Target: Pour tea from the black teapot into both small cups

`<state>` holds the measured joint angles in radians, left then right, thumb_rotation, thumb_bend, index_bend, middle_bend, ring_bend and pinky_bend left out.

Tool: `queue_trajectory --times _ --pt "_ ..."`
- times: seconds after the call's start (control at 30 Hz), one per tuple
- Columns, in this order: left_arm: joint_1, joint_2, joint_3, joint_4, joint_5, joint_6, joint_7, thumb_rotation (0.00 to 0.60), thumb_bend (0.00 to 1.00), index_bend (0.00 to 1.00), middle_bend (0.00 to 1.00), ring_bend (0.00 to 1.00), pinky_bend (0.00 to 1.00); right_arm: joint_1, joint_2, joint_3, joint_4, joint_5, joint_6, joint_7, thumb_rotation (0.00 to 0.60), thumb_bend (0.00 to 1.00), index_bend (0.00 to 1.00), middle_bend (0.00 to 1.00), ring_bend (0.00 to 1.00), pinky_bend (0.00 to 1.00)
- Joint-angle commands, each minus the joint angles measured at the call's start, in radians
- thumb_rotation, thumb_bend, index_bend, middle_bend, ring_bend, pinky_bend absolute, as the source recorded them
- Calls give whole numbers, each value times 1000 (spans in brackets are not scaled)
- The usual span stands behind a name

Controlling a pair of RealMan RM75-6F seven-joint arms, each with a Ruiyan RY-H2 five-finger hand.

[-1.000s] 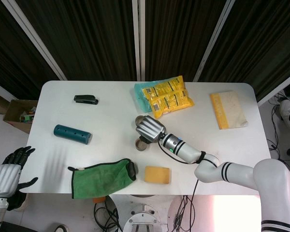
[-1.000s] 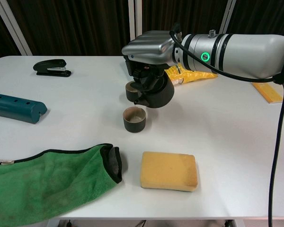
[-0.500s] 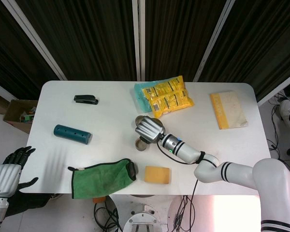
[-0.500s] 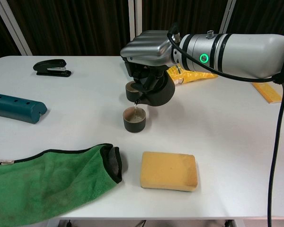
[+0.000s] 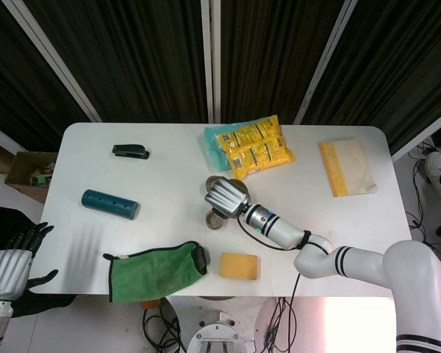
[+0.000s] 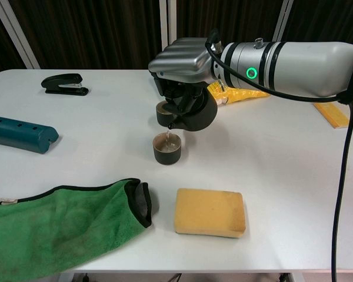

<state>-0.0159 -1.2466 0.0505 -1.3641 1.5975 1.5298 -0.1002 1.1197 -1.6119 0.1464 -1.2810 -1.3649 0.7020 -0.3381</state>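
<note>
My right hand (image 6: pixel 182 59) (image 5: pixel 225 195) grips the black teapot (image 6: pixel 194 114) from above and holds it tilted, spout down, over the near small cup (image 6: pixel 166 148) (image 5: pixel 214 219). A thin stream of tea falls from the spout into that cup, which holds liquid. The second small cup (image 6: pixel 162 109) stands just behind, partly hidden by the teapot and hand. My left hand (image 5: pixel 11 259) hangs off the table at the lower left of the head view, fingers apart, holding nothing.
A yellow sponge (image 6: pixel 209 212) lies in front of the cups and a green cloth (image 6: pixel 59 225) at the near left. A teal cylinder (image 6: pixel 20 134) and black stapler (image 6: pixel 65 84) sit at left. Yellow snack bags (image 5: pixel 250 147) and a yellow pad (image 5: pixel 346 167) lie behind and to the right.
The teapot has tipped further over the near cup; tea now runs into it and the cup is filling. The left hand has barely moved.
</note>
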Motion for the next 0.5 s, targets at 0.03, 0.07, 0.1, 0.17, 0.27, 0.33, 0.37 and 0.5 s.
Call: queue_trajectory --times 0.03,0.07,0.1,0.17,0.27,0.33,0.37,0.5 --pt "0 0 0 0 0 -1 0 600 67 154 117 107 217 1 0 0 -1 3 0 -7 558 477 1000 1000 1000 563" --pt "0 0 1 0 0 -1 0 600 66 154 117 107 217 2 0 0 -1 4 0 -9 558 477 1000 1000 1000 563" --pt "0 -1 1 1 0 -1 0 600 67 155 117 107 217 2 -1 1 -1 6 0 -12 558 477 1000 1000 1000 563" --pt "0 -1 0 1 0 -1 -1 600 67 154 117 106 217 3 0 1 -3 7 1 -17 557 477 1000 1000 1000 563" --pt "0 -1 0 1 0 -1 -1 600 66 154 118 107 217 5 0 1 -4 10 0 -24 558 477 1000 1000 1000 563" --pt "0 -2 0 4 -1 -2 -2 600 67 154 118 107 217 6 0 1 -5 13 0 -28 559 477 1000 1000 1000 563" --pt "0 -2 0 4 -1 -2 -3 600 67 154 117 107 217 6 1 1 -5 14 0 -30 558 477 1000 1000 1000 563" --pt "0 -2 1 5 -1 -2 -3 600 67 154 118 107 217 8 1 2 -7 19 0 -40 559 477 1000 1000 1000 563"
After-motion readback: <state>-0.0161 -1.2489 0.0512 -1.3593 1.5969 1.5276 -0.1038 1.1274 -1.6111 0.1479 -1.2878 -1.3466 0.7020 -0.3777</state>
